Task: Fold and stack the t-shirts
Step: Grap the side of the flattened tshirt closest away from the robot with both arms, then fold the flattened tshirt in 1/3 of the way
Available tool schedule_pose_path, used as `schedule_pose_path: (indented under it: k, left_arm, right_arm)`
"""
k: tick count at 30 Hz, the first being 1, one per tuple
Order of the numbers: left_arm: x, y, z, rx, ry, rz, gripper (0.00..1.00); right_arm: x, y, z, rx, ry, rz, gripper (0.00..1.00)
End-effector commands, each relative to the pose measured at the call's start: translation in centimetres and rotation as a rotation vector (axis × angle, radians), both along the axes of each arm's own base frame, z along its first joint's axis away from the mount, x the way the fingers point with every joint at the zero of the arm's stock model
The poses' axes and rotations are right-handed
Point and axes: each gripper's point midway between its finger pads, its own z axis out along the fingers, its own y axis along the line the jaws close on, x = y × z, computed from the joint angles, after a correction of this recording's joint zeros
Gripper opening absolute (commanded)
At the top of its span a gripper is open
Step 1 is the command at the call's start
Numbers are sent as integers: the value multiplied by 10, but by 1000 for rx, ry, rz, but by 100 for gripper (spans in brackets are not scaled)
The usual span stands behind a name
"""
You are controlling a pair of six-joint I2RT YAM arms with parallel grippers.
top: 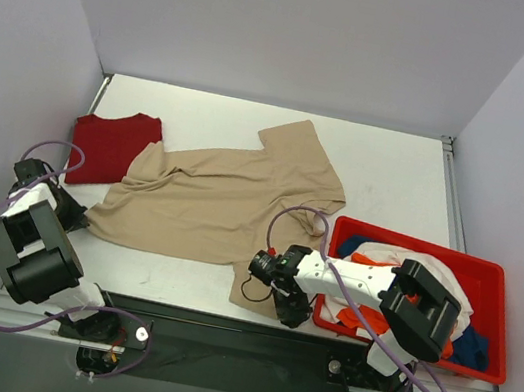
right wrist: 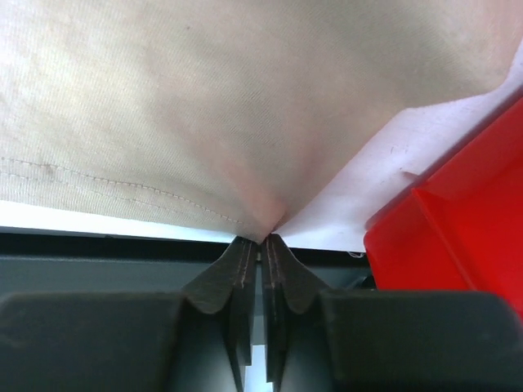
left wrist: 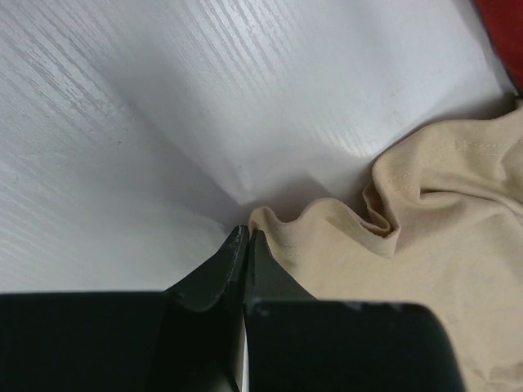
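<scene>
Just beyond the left hand [left wrist: 245, 238] the dark red t-shirt [top: 108, 149] lies folded flat on the tabletop [top: 389, 168]. That hand's jaws are pressed together right at the near left corner of the beige t-shirt [top: 221, 199]. Whether any hem sits between them the wrist view does not quite show. The shirt spreads rumpled from this hand across to the right hand [right wrist: 263, 241], which is clamped on the near hem, the cloth drawn to a point at its tips. Close on that hand's right stands the red bin [right wrist: 458, 237], with orange, white and blue t-shirts [top: 386, 253] heaped inside. The step looks to be straightening the beige shirt for folding. To do it well, confirm the left grip, lift both corners together, draw them apart until the hem runs taut, then lay it flat, clear of the bin's wall.
</scene>
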Motion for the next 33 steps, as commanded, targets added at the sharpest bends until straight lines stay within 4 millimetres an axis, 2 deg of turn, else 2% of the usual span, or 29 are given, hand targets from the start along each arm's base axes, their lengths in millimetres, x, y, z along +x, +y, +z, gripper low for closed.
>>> schedule_pose_path:
  k: [1, 3, 6, 8, 9, 13, 20, 26, 31, 33]
  left_arm:
    - [6, 2, 8, 16, -51, -11, 0]
    - [6, -2, 8, 17, -54, -19, 0]
    - [7, -6, 12, 26, -57, -26, 0]
    - [7, -9, 16, 22, -68, -22, 0]
    - [7, -10, 17, 20, -68, -21, 0]
    - [0, -15, 26, 23, -80, -5, 0]
    - [-12, -23, 34, 26, -94, 22, 0]
    - [-14, -23, 54, 37, -109, 32, 0]
    - [-22, -22, 61, 56, -92, 52, 0]
    - [-17, -17, 72, 69, -104, 53, 0]
  right_arm:
    - [-1, -10, 8, -36, 13, 55, 5]
    - [2, -4, 18, -14, 1, 73, 0]
    - [0, 1, 36, 10, 34, 104, 0]
    - [-3, -4, 46, -2, 57, 124, 0]
    - [-2, 2, 55, 25, 61, 129, 0]
    - [-9, 4, 79, 53, 95, 138, 0]
    - [-23, -6, 115, 60, 147, 132, 0]
    - [-34, -8, 132, 98, 173, 111, 0]
    - [-43, -7, 141, 132, 184, 91, 0]
    - [-46, -7, 145, 147, 184, 92, 0]
